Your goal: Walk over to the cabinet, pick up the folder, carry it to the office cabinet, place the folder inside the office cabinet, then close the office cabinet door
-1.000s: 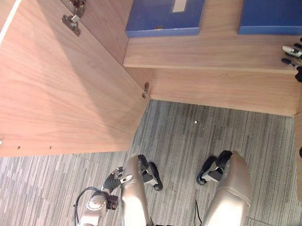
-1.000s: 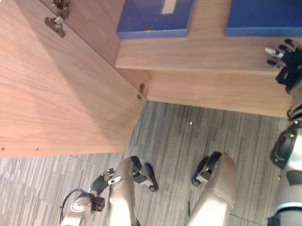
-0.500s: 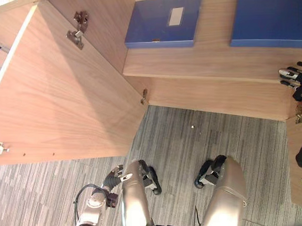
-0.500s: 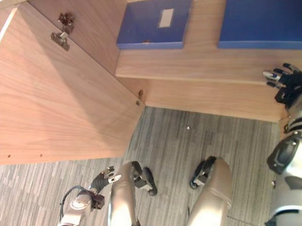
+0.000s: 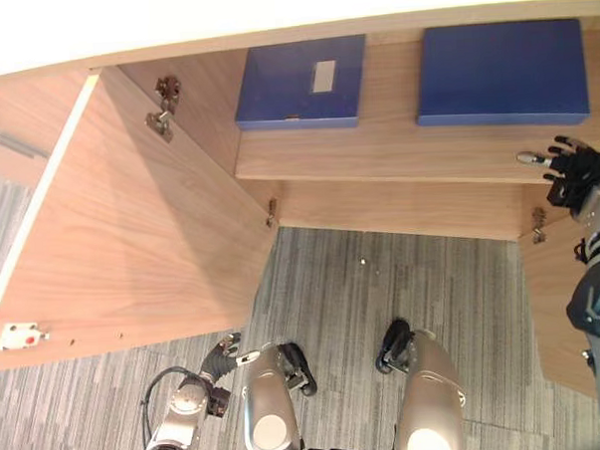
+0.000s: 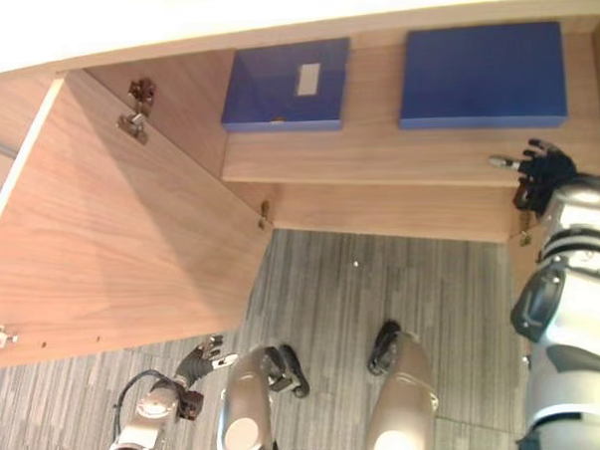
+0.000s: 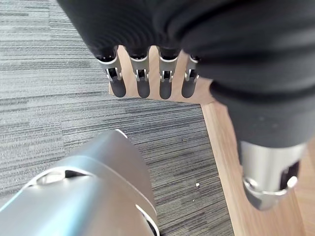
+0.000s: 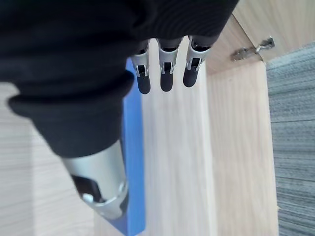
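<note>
- The folder (image 5: 501, 74) lies flat on the shelf (image 5: 377, 152) inside the office cabinet (image 5: 399, 206), towards its right end. It has kept its place there over the last second; the whole picture has slid, so the camera moved and the things did not
- The right hand (image 5: 572, 173) holds nothing, its fingers (image 8: 162, 73) straight and apart, and it still hovers by the shelf's front edge, near the folder but not touching it. From this I judge the placing done
- What remains is the closing: the left door (image 5: 131, 242) stands wide open, and the right door (image 5: 550, 304) is swung out too, beside the right arm
- The left hand (image 5: 221, 356) hangs low over the carpet (image 5: 383, 291), fingers (image 7: 142, 78) loose and empty, well apart from the left door
- A second blue folder (image 5: 301, 82) lies flat further left on the same shelf, apart from the first
- The right arm reaches in close beside the right door, so it probably has to draw back before that door can swing shut
</note>
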Robot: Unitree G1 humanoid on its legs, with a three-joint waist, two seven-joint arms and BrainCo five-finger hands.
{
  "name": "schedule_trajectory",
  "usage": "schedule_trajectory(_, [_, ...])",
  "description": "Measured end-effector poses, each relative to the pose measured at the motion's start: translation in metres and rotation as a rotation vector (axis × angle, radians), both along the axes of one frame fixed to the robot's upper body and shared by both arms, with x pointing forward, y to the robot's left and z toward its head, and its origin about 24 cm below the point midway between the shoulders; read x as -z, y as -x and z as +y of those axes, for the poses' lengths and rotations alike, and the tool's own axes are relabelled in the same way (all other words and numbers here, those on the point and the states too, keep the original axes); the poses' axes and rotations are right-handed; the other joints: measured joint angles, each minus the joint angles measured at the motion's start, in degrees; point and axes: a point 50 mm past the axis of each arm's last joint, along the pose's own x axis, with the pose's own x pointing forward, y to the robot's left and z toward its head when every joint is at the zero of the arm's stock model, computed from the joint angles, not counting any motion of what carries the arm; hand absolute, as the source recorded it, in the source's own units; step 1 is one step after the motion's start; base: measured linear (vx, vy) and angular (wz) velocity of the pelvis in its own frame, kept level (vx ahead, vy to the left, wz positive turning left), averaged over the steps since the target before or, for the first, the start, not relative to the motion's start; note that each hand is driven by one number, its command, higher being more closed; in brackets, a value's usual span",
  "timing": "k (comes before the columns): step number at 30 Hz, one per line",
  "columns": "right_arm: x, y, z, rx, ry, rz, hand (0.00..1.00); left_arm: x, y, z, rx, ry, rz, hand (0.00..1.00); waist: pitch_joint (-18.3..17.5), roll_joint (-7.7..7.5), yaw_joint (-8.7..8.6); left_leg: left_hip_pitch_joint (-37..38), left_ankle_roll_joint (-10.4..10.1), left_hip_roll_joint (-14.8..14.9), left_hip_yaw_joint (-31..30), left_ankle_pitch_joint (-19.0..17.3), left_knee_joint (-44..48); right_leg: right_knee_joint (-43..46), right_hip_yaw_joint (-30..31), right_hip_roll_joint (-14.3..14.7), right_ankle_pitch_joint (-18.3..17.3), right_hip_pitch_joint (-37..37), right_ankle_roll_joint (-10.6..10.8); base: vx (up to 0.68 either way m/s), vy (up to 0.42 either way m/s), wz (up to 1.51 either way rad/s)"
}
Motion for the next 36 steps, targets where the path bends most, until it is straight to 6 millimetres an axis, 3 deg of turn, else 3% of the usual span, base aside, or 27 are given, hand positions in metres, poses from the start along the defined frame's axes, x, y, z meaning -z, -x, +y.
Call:
schedule_trajectory(5, [0.002, -0.008, 0.012, -0.009, 0.041, 0.005, 0.0, 0.0, -0.001, 0.0, 0.0, -0.021, -0.005, 0.0, -1.21, -2.98, -0.84, 5.24, 0.44, -1.75, 2.81, 3.55, -8.57, -11.71, 0.27, 3.07, 6.38, 5.65, 0.76, 0.03, 0.059, -0.14])
schedule_trajectory(6, [0.02, -0.011, 0.021, -0.022, 0.019, 0.013, 0.0, 0.004, 0.001, 0.001, 0.001, -0.048, 0.017, 0.0, -2.43, -4.73, -0.96, 6.82, 0.39, -2.36, 3.78, 4.44, -11.02, -14.94, 0.92, 4.16, 8.0, 6.91, 0.88, 0.04, 0.01, -0.2])
schedule_trajectory(7, [0.025, -0.012, 0.023, -0.026, 0.016, 0.02, 0.0, 0.005, 0.002, 0.001, 0.0, -0.052, 0.021, 0.0, -2.62, -5.08, -1.04, 7.25, 0.35, -2.4, 4.02, 4.59, -11.47, -15.54, 1.01, 4.34, 8.25, 7.28, 0.89, 0.05, 0.009, -0.24])
schedule_trajectory(9, [0.088, -0.007, 0.047, -0.078, -0.04, 0.104, 0.0, 0.015, 0.009, -0.004, 0.004, -0.069, 0.071, 0.0, -5.46, -7.62, -1.38, 10.48, -0.04, -2.39, 5.86, 5.36, -14.83, -21.24, 1.71, 6.37, 10.61, 10.63, 1.15, 0.08, 0.01, -0.26])
schedule_trajectory(10, [0.108, -0.002, 0.055, -0.096, -0.058, 0.134, 0.0, 0.018, 0.011, -0.006, 0.01, -0.075, 0.084, 0.0, -6.55, -8.23, -1.57, 11.25, -0.3, -2.44, 6.24, 5.51, -15.57, -22.56, 1.98, 6.82, 11.16, 11.3, 1.18, 0.11, 0.022, -0.3])
schedule_trajectory(12, [0.183, 0.029, 0.089, -0.139, -0.19, 0.215, 0.0, 0.028, 0.02, -0.016, -0.001, -0.072, 0.128, 0.0, -9.42, -9.67, -2.93, 15.04, -0.73, -2.5, 8.02, 5.48, -17.24, -26.61, 3.62, 8.35, 12.65, 14.53, 1.58, 0.13, 0.043, -0.39])
schedule_trajectory(14, [0.226, 0.058, 0.117, -0.159, -0.271, 0.269, 0.0, 0.035, 0.03, -0.018, -0.051, -0.062, 0.162, 0.0, -11.12, -10.45, -3.63, 17.87, -0.77, -3.55, 7.53, 4.76, -18.25, -28.33, 7.48, 9.5, 13.77, 15.55, 1.74, 0.09, 0.081, -1.0])
schedule_trajectory(15, [0.243, 0.074, 0.134, -0.174, -0.314, 0.29, 0.0, 0.039, 0.037, -0.019, -0.094, -0.054, 0.179, 0.0, -11.79, -10.51, -3.81, 19.12, -0.61, -5.9, 1.37, 2.24, -19.96, -29.17, 10.74, 10.17, 14.68, 15.67, 1.94, 0.04, 0.123, -1.41])
schedule_trajectory(17, [0.263, 0.099, 0.149, -0.157, -0.379, 0.295, 0.0, 0.044, 0.044, -0.024, -0.124, -0.052, 0.206, 0.0, -12.51, -10.81, -5.19, 21.33, -1.23, -9.34, -4.94, 0.53, -21.98, -30.59, 15.29, 11.22, 16.18, 15.77, 2.95, -0.03, 0.216, -1.24])
schedule_trajectory(19, [0.282, 0.132, 0.153, -0.091, -0.44, 0.326, 0.0, 0.048, 0.048, -0.031, -0.118, -0.046, 0.226, 0.0, -14.45, -12.22, -7.2, 23.04, -0.4, -11.08, -1.7, 0.29, -23.38, -33.2, 18.76, 11.02, 18.39, 16.19, 3.99, -0.07, 0.254, -0.9])
schedule_trajectory(23, [0.288, 0.158, 0.159, -0.039, -0.505, 0.285, 0.0, 0.053, 0.056, -0.036, -0.091, -0.055, 0.261, 0.0, -16.61, -13.39, -8.59, 27.5, 0.72, -14.09, 7.36, -0.06, -26.21, -37.45, 27.28, 11.07, 22.66, 16.32, 5.59, -0.06, 0.175, -1.04])
schedule_trajectory(28, [0.291, 0.192, 0.165, 0.043, -0.547, 0.238, 0.0, 0.058, 0.061, -0.038, -0.032, -0.107, 0.297, 0.0, -17.49, -13.55, -12.21, 32.54, 1.82, -17.85, 13.31, 0.63, -30.65, -37.19, 32.95, 10.79, 23.28, 16.19, 6.29, -0.03, 0.133, -0.6])
schedule_trajectory(31, [0.294, 0.211, 0.165, 0.116, -0.563, 0.23, 0.0, 0.063, 0.07, -0.039, -0.034, -0.124, 0.328, 0.0, -17.67, -13.62, -13.2, 34.95, 2.15, -18.59, 16.21, 0.96, -32.33, -36.01, 32.82, 11.16, 22.77, 15.56, 5.55, 0.0, 0.047, -0.5])
schedule_trajectory(32, [0.294, 0.217, 0.164, 0.144, -0.571, 0.228, 0.0, 0.065, 0.076, -0.04, -0.042, -0.121, 0.344, 0.0, -17.61, -13.7, -13.2, 35.7, 2.25, -18.64, 18.36, 1.16, -33.24, -34.19, 26.89, 10.08, 19.59, 14.52, 0.81, -0.03, 0.069, -0.85])
schedule_trajectory(33, [0.293, 0.218, 0.164, 0.165, -0.581, 0.213, 0.0, 0.067, 0.081, -0.04, -0.062, -0.115, 0.366, 0.0, -17.87, -12.91, -13.38, 36.98, 2.52, -18.63, 21.06, 2.0, -35.06, -30.78, 17.31, 7.95, 15.51, 13.23, -4.49, -0.03, 0.091, -0.94])
schedule_trajectory(34, [0.293, 0.218, 0.165, 0.172, -0.589, 0.203, 0.0, 0.068, 0.083, -0.041, -0.067, -0.111, 0.378, 0.0, -17.86, -12.94, -13.35, 37.69, 2.43, -18.57, 22.2, 2.33, -36.04, -29.0, 13.07, 6.68, 14.67, 12.83, -4.71, -0.01, 0.11, -1.07])
schedule_trajectory(36, [0.29, 0.222, 0.16, 0.221, -0.597, 0.171, 0.0, 0.073, 0.096, -0.043, -0.078, -0.104, 0.421, 0.0, -18.42, -13.23, -13.27, 39.73, 2.25, -18.63, 26.69, 2.4, -37.17, -17.23, 0.17, 0.52, 10.92, 10.96, -4.55, 0.02, 0.072, -0.9])
